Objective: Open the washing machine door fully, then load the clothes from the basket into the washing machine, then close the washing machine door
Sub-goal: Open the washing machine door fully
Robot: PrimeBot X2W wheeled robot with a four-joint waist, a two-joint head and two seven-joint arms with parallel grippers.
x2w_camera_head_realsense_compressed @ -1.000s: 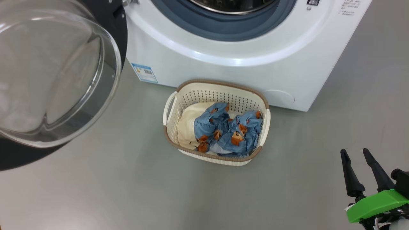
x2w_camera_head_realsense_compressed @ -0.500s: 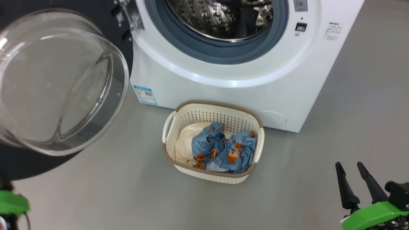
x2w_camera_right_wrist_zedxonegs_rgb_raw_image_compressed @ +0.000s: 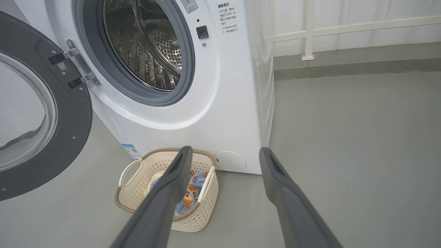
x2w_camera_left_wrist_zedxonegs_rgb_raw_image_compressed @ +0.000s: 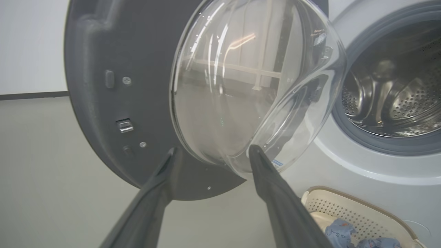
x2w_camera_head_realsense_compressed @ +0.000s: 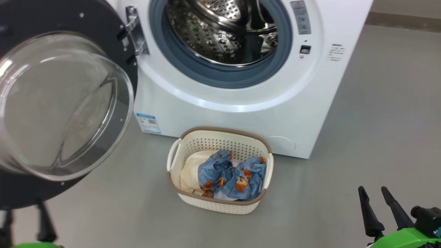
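The washing machine door is swung wide to the left, its glass bowl bulging toward me. The white washing machine shows its steel drum, which holds nothing I can see. On the floor in front of it, the cream basket holds the clothes: blue bear-print fabric over a cream cloth. My left gripper is open just below the door's rim; in the left wrist view it holds nothing, with the door beyond. My right gripper is open, right of the basket.
Grey floor stretches wide to the right of the machine and in front of the basket. A white railing and wall stand behind the machine's right side. The open door overhangs the floor on the left.
The head camera has tilted up, so more of the drum shows and the basket sits lower in the picture. My left gripper's fingers have come into the lower left corner, standing open.
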